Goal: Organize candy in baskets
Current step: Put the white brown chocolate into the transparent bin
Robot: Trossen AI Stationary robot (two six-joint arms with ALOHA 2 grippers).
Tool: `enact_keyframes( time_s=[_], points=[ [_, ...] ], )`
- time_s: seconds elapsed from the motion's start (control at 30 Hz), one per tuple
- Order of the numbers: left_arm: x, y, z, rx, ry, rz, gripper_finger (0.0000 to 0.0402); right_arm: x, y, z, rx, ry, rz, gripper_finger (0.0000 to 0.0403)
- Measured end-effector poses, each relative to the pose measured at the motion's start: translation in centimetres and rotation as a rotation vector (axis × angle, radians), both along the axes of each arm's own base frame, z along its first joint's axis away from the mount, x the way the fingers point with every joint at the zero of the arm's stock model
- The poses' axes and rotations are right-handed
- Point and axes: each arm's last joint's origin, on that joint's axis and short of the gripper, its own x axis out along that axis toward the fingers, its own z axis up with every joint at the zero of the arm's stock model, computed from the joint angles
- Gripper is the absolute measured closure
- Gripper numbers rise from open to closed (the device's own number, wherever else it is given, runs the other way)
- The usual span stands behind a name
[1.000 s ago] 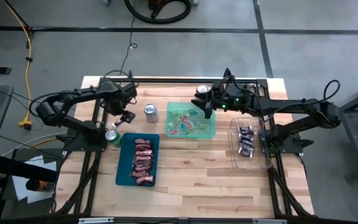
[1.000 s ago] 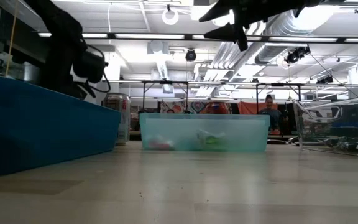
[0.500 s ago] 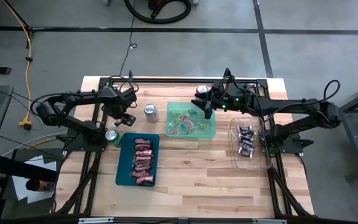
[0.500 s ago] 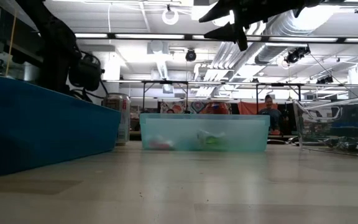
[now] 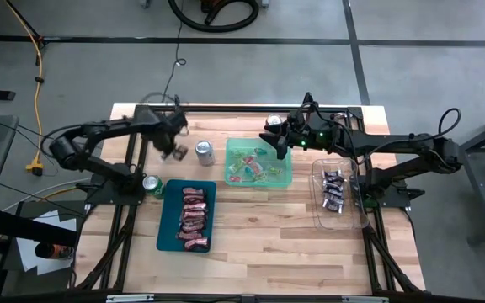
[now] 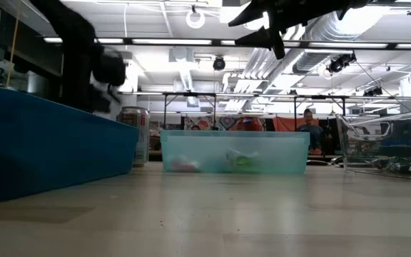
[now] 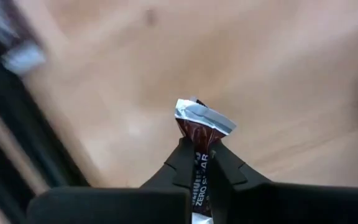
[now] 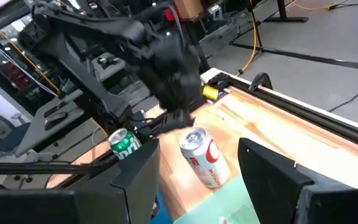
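**Dark candy pinched: carry it to its basket**

Your left gripper is clamped on a dark-wrapped candy, above the table's back left near the white soda can. Keep the pinch firm and travel smoothly to the dark teal basket. Your right gripper waits spread over the green basket.

Overhead and table-level cameras share the light green basket; wrist cameras look close along each arm.

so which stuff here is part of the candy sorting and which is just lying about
Job:
dark-wrapped candy pinched in left gripper
dark teal plastic basket
translucent green basket
clear basket

Lying about:
silver-and-red soda can
green soda can
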Motion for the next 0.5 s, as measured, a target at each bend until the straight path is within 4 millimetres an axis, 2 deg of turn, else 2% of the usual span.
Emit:
enact_keyframes(
  time_s=[0.1,0.2,0.3,0.4,0.5],
  points=[
    [0.1,1.0,5.0,0.15,-0.148,0.023,0.0399,0.1,0.0,0.4,-0.003,-0.038,0.021,0.0192],
    [0.2,1.4,10.9,0.353,-0.379,0.017,0.0401,0.2,0.1,0.9,-0.012,-0.095,0.048,0.0192],
    [0.4,1.1,16.1,0.557,-0.689,-0.035,0.0401,0.2,0.2,1.5,0.003,-0.157,0.079,0.0192],
    [1.0,0.3,19.0,0.644,-0.975,-0.073,0.0401,0.2,0.3,1.7,0.019,-0.183,0.11,0.0192],
    [2.7,-0.7,20.2,0.648,-1.14,-0.147,0.0401,0.3,0.4,1.7,0.021,-0.184,0.146,0.0192]
  ],
)
